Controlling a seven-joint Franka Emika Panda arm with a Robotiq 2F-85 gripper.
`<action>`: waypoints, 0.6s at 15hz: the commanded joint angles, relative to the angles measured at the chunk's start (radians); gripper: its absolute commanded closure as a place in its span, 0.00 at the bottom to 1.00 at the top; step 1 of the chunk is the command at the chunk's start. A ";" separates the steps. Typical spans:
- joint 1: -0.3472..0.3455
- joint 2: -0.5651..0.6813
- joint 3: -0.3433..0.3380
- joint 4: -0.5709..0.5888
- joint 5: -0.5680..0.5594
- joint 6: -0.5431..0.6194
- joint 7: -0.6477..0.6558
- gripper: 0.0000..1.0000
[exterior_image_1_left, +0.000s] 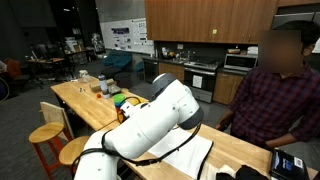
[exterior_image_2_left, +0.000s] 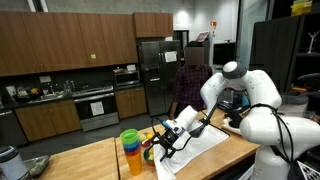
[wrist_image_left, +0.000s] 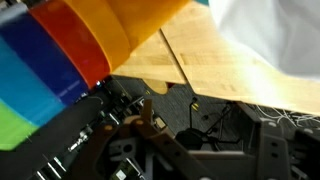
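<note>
Cups (exterior_image_2_left: 132, 150) stand nested on the table (exterior_image_2_left: 85, 165), lower centre; hand (exterior_image_2_left: 165, 137) close beside them (open, holding nothing).

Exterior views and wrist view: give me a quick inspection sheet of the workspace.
Surface: wooden table, bare wood around the cups.
Job's things: stack of coloured cups, standing on the table.
Clutter: white cloth behind the gripper; small items at the far table end.
Grippers: gripper right beside the cups; jaws open.
Cables: black cable along the arm.
Surroundings: kitchen cabinets, refrigerator, stools, person close to the arm.
</note>
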 joint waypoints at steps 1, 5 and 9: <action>-0.050 -0.214 0.022 -0.036 0.045 -0.020 0.038 0.00; -0.075 -0.364 0.060 -0.054 -0.014 -0.023 0.123 0.00; -0.011 -0.539 0.026 -0.051 -0.091 0.026 0.273 0.00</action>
